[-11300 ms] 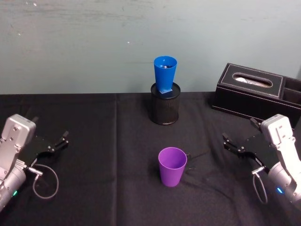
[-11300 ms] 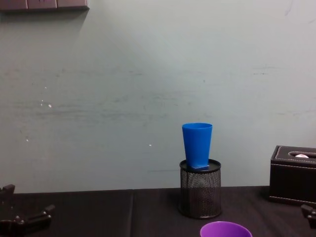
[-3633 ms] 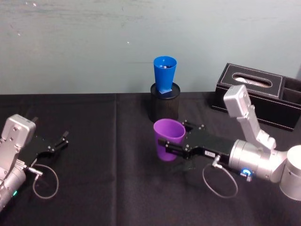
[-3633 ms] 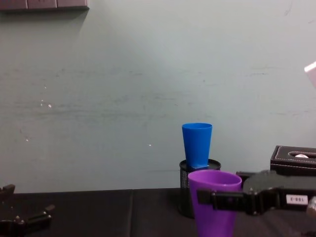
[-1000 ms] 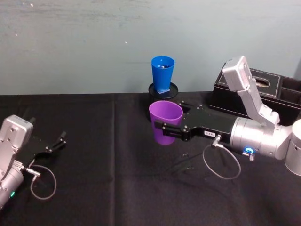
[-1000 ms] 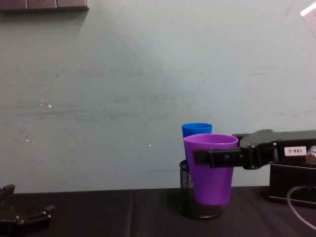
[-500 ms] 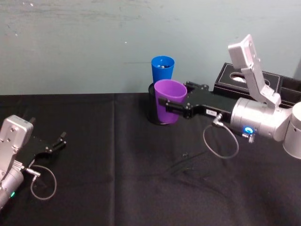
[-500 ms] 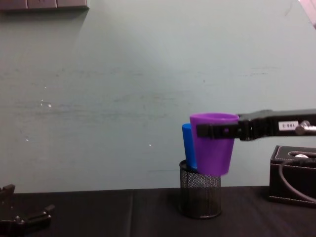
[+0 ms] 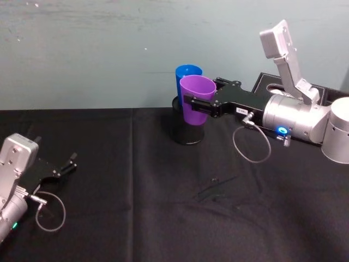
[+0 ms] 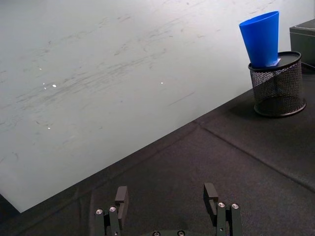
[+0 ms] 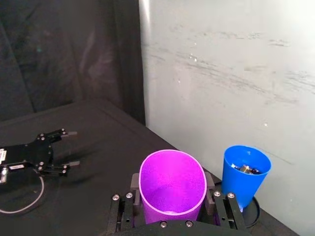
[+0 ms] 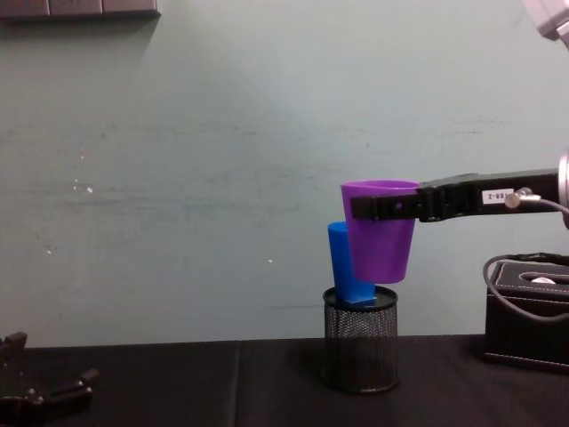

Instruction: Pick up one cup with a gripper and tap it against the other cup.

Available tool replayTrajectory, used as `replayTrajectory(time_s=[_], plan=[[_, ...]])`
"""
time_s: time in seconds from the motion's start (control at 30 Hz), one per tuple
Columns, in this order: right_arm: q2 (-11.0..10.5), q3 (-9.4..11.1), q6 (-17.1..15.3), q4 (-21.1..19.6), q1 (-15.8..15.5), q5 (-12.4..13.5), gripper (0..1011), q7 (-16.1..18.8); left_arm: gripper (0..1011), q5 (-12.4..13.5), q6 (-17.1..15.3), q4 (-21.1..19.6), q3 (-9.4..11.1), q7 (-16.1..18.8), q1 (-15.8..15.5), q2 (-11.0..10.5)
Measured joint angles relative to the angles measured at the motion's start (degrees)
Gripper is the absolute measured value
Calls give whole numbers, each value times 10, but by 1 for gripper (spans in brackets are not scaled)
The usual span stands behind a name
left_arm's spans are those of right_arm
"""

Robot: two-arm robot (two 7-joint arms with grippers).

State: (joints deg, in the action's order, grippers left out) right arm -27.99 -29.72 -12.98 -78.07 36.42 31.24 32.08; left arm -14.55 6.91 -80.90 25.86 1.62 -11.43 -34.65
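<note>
My right gripper [image 9: 199, 102] is shut on the purple cup [image 9: 193, 115] near its rim and holds it upright in the air. The cup hangs just in front of the blue cup [image 9: 185, 73], which stands on top of a black mesh pen holder [image 9: 188, 134]. From the chest, the purple cup [image 12: 380, 247] overlaps the blue cup [image 12: 340, 260] above the holder [image 12: 359, 349]. In the right wrist view the purple cup [image 11: 172, 184] sits between the fingers, close beside the blue cup [image 11: 244, 177]; I cannot tell whether they touch. My left gripper [image 9: 64, 167] rests open at the table's left.
A black tissue box [image 12: 530, 313] stands at the back right, behind my right arm. The black cloth [image 9: 163, 207] covers the table, and a pale wall runs right behind the pen holder. The left wrist view shows the blue cup [image 10: 261, 38] far off.
My right gripper has raised the purple cup higher and carried it back toward the blue cup, from in front of the pen holder to level with the blue cup. The left arm stays still.
</note>
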Motion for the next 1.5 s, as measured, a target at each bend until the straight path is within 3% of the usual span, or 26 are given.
replayTrajectory(time_s=[0.73, 1.2, 1.5], plan=[[45, -12, 3, 97, 56, -25, 722, -3, 1000, 0, 0, 0, 0, 0, 0, 0], [79, -7, 33, 162, 82, -46, 722, -4, 1000, 0, 0, 0, 0, 0, 0, 0], [88, -2, 37, 176, 84, -52, 722, 2, 1000, 0, 0, 0, 0, 0, 0, 0]])
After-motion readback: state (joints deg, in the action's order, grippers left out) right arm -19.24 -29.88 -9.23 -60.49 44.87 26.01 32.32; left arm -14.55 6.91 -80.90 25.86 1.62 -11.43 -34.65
